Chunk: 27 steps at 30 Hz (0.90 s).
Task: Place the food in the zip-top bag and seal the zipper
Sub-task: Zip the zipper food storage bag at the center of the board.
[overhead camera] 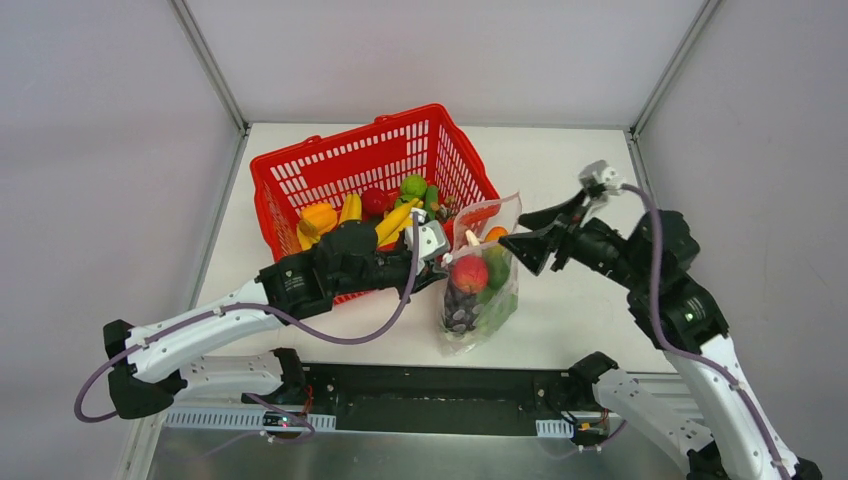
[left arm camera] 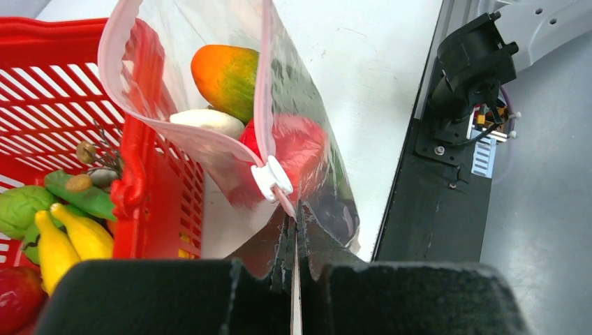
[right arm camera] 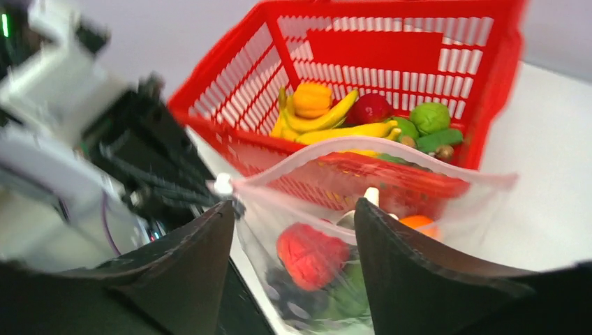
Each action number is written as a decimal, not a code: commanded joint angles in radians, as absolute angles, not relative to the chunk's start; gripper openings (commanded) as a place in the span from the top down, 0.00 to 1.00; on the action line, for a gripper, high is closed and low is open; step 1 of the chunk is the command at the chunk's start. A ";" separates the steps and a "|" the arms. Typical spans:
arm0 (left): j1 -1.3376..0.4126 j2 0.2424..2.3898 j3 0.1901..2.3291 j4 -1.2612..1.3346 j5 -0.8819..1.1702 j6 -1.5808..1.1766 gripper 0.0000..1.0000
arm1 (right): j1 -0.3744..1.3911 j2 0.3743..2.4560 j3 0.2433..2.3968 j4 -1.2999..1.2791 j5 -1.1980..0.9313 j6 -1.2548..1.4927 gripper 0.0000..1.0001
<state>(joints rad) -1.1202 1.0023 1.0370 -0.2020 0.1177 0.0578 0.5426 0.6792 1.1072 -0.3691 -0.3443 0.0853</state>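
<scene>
Currently I count one zip-top bag (overhead camera: 497,300), one apple (overhead camera: 470,273) and one grapes bunch (overhead camera: 460,306) inside, against one red basket (overhead camera: 300,165); left gripper (left arm camera: 296,234) clamps its edge, right gripper (right arm camera: 293,209) hangs spread apart beside it

Lab — grey-panelled robot enclosure (overhead camera: 120,150)

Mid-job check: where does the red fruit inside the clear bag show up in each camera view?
Top external: red fruit at picture centre, inside the zip-top bag.
Left wrist: centre, behind the bag wall, right of the white slider.
Right wrist: low centre, between the right gripper's open fingers.
Shared landmark: the red basket, beside the bag in all three.
</scene>
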 commanded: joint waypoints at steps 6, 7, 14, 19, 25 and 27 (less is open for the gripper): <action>-1.047 1.017 1.183 -0.302 0.346 0.177 1.00 | 0.541 0.812 1.239 -0.594 -0.793 -0.827 0.15; -1.046 1.021 1.189 -0.314 0.360 0.185 1.00 | 0.541 0.822 1.252 -0.612 -0.797 -0.870 0.14; -1.038 1.081 1.294 -0.429 0.403 0.255 1.00 | 0.541 1.002 1.438 -0.719 -1.011 -1.033 0.11; -1.034 1.082 1.305 -0.436 0.416 0.260 1.00 | 0.541 1.133 1.515 -0.841 -1.147 -1.193 0.11; -1.033 1.084 1.290 -0.408 0.421 0.255 1.00 | 0.541 1.228 1.503 -0.933 -1.223 -1.349 0.12; -1.033 1.090 1.298 -0.415 0.424 0.254 1.00 | 0.541 1.246 1.497 -0.916 -1.246 -1.354 0.12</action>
<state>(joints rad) -1.0451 1.0996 1.2549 -0.4706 0.3790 0.2298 0.5426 1.2320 1.4918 -0.8703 -1.1152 -1.2148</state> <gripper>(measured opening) 0.006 0.881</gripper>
